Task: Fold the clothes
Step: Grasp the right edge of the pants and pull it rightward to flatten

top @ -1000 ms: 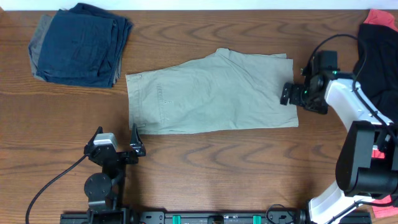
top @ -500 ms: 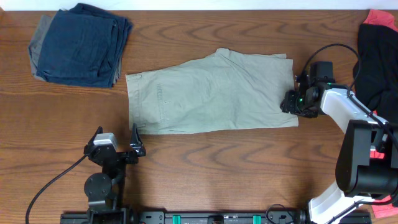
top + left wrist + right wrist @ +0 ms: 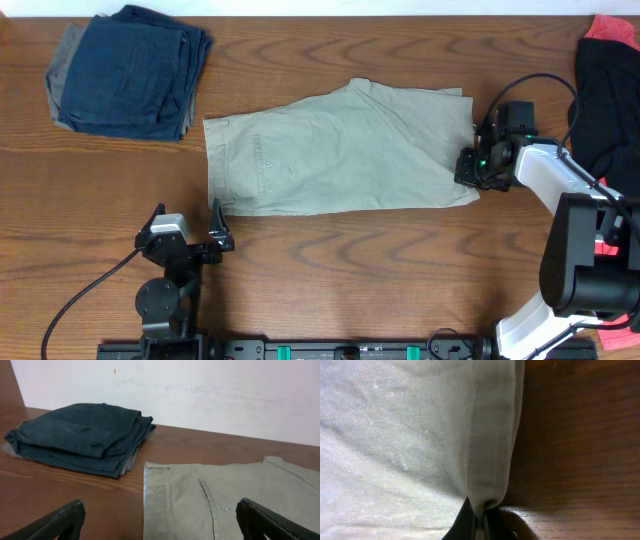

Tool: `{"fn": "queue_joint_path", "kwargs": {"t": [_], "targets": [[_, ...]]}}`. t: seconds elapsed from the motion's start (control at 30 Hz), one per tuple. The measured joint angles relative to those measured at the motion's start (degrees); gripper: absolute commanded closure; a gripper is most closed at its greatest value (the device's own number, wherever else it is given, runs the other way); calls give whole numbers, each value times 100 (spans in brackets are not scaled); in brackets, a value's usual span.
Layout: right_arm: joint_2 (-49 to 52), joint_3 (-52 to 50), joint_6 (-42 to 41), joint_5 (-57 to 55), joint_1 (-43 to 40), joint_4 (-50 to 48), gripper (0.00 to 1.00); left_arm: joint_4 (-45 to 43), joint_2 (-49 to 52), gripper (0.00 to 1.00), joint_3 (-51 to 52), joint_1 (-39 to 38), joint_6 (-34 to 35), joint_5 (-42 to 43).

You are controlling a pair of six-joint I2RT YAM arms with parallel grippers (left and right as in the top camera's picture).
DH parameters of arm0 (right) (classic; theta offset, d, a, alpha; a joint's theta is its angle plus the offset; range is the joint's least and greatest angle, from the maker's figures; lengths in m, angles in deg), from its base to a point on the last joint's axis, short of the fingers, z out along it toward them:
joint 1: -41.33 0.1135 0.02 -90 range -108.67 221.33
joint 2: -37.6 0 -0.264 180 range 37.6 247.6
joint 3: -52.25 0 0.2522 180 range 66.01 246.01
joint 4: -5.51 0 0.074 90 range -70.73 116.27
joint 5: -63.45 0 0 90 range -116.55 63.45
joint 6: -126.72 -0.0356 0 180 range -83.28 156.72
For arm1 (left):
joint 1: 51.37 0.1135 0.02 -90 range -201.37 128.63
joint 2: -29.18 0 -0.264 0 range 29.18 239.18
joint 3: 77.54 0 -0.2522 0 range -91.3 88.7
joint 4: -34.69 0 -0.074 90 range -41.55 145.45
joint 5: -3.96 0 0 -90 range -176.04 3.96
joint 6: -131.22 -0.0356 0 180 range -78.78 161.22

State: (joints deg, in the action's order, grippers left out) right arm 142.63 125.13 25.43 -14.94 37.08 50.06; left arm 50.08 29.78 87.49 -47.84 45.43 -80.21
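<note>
Pinching the leg hem of the khaki shorts point(image 3: 340, 150), the right claw point(image 3: 472, 167) is clamped on that edge, the garment lying flat ahead of it, probably for pulling away from the waistband; the left claw point(image 3: 186, 213) rests wide open, empty.

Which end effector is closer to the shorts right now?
Right. The right end effector pinches the hem of the shorts; the left end effector is open by the waistband corner, holding nothing.
</note>
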Motion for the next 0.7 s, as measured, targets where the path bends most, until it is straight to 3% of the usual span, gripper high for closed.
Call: {"fn": "queue_joint_path", "kwargs": {"t": [0.43,0.67,0.7], "targets": [[-614,50,-192,-483,-321,1285,99,0,0,2,0,0,0,0],[-1156,210,-140,-890,-496,1270,99,0,0,2,0,0,0,0],[-1156,227,-131,-909,-496,1263,93,0,0,2,0,0,0,0]]}}
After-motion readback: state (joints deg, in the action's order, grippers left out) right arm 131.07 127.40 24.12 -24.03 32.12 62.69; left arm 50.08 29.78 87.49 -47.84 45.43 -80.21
